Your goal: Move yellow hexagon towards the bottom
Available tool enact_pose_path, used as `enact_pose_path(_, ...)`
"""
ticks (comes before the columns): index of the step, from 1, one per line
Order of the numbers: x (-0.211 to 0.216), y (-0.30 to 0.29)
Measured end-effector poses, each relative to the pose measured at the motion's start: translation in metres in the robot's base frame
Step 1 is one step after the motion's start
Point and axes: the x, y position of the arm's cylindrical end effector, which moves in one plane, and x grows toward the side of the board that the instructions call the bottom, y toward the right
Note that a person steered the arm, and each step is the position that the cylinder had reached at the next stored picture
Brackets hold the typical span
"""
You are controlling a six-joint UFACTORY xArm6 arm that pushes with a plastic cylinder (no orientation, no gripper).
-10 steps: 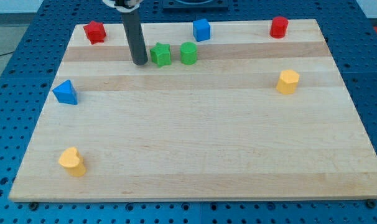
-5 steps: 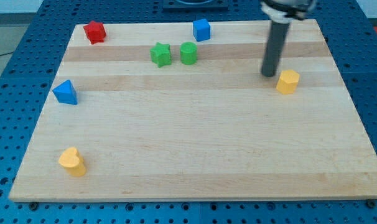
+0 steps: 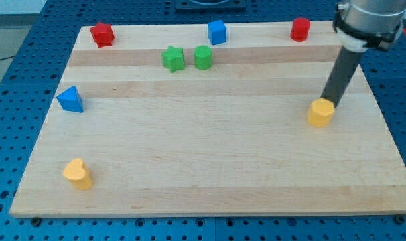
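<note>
The yellow hexagon (image 3: 320, 112) lies on the wooden board (image 3: 210, 154) at the view's right, about mid-height. My tip (image 3: 330, 102) touches its upper right edge, with the dark rod rising up and to the right from there.
A yellow heart-like block (image 3: 78, 173) sits at the lower left. A blue triangle (image 3: 70, 99) lies at the left edge. A green star (image 3: 173, 58) and a green cylinder (image 3: 203, 57) sit at the upper middle. A red block (image 3: 102, 34), a blue cube (image 3: 217, 31) and a red cylinder (image 3: 300, 29) line the top.
My tip swept from beside the green star across to the right, reached the yellow hexagon and pushed it down and slightly right.
</note>
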Motion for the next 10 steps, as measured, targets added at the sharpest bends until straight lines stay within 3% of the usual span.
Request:
enact_pose_path(2,0.058,-0.039)
enact_pose_path(4,0.06,-0.175)
enact_pose_path(5,0.098,-0.209)
enact_pose_path(6,0.033,-0.203)
enact_pose_path(7,0.056,-0.111)
enact_pose_path(8,0.101,-0.126)
enact_pose_path(9,0.097,-0.153)
enact_pose_path(10,0.063,-0.14)
